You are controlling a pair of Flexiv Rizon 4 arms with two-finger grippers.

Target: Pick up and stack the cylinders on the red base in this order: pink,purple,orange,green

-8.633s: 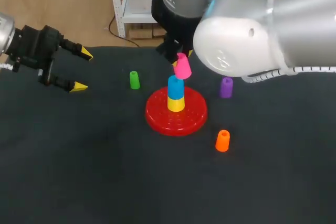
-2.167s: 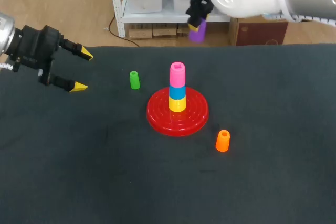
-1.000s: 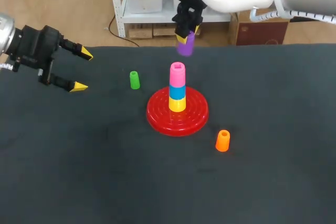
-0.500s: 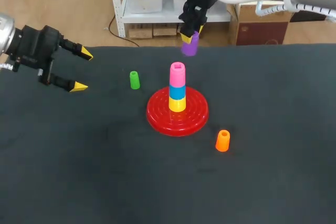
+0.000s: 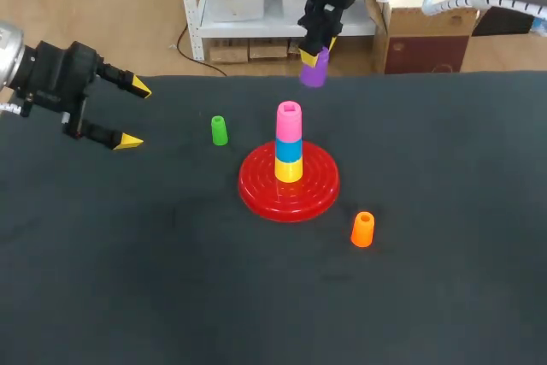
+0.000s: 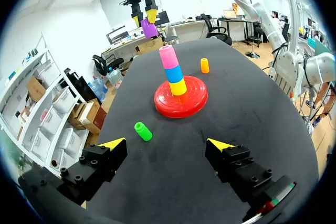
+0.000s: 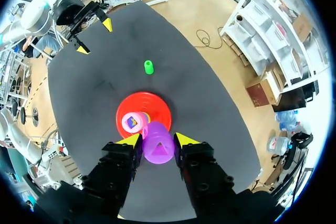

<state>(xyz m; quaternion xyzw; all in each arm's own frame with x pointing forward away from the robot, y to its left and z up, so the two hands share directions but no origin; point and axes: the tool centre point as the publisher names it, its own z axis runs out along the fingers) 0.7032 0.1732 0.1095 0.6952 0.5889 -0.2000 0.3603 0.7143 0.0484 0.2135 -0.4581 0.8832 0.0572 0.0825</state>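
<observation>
And here is the small purple plastic cylinder point(image 5: 314, 69), up in the air, pinched from two sides between the yellow-tipped fingers of the right gripper point(image 5: 314, 50), which is clamped firmly on it. In the head view it hangs above and behind the stack, over the far part of the table, clear of everything below. The right wrist view looks straight down past it: the purple piece sits between the two fingers, and just beside it shows the open top of the pink plastic cylinder point(image 5: 289, 119), so the two are close but not lined up. That pink one crowns the stack, sitting on a blue cylinder point(image 5: 288, 150), which sits on a yellow cylinder point(image 5: 288, 169), all upright at the middle of the round red ribbed base point(image 5: 256, 190). Out from the base, the orange plastic cylinder point(image 5: 362, 229) stands upright on the dark cloth table point(image 5: 128, 279), near the base's front right. The green plastic cylinder point(image 5: 219, 130) sits on the other side, near the base but apart from it. Further out on that side hovers the left gripper point(image 5: 132, 113), fingers spread wide with nothing between them, the green piece lying ahead of it in the left wrist view.
</observation>
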